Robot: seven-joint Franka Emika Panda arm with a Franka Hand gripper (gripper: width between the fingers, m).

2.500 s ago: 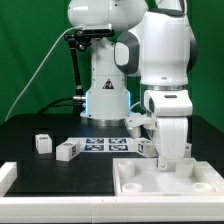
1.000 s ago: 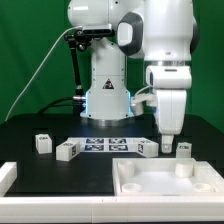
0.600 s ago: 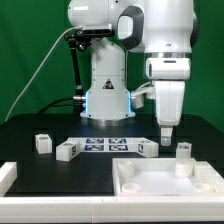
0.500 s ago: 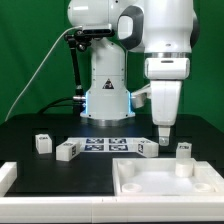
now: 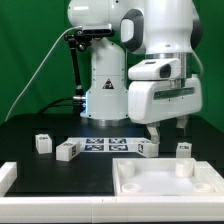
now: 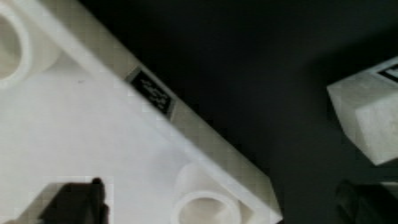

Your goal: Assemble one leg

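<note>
Several small white legs with tags show in the exterior view. Two (image 5: 42, 142) (image 5: 67, 150) lie left of the marker board (image 5: 105, 144). One (image 5: 147, 147) stands at its right end and one (image 5: 183, 148) further right. Round white cylinders stand in the large white tray-like piece (image 5: 135, 166). My gripper (image 5: 170, 132) hangs open and empty above the tray's far edge, turned broadside. In the wrist view my dark fingertips (image 6: 75, 200) straddle the tray's corner (image 6: 89, 120) with its round hole (image 6: 208, 195). A leg (image 6: 370, 115) lies beside the tray.
The robot base (image 5: 105, 95) stands behind the marker board. A black stand with a cable (image 5: 72, 60) rises at the back on the exterior view's left. A white piece (image 5: 8, 176) sits at the front left edge.
My gripper opened and rose. In the last half second the hand has turned broadside behind the tray.
</note>
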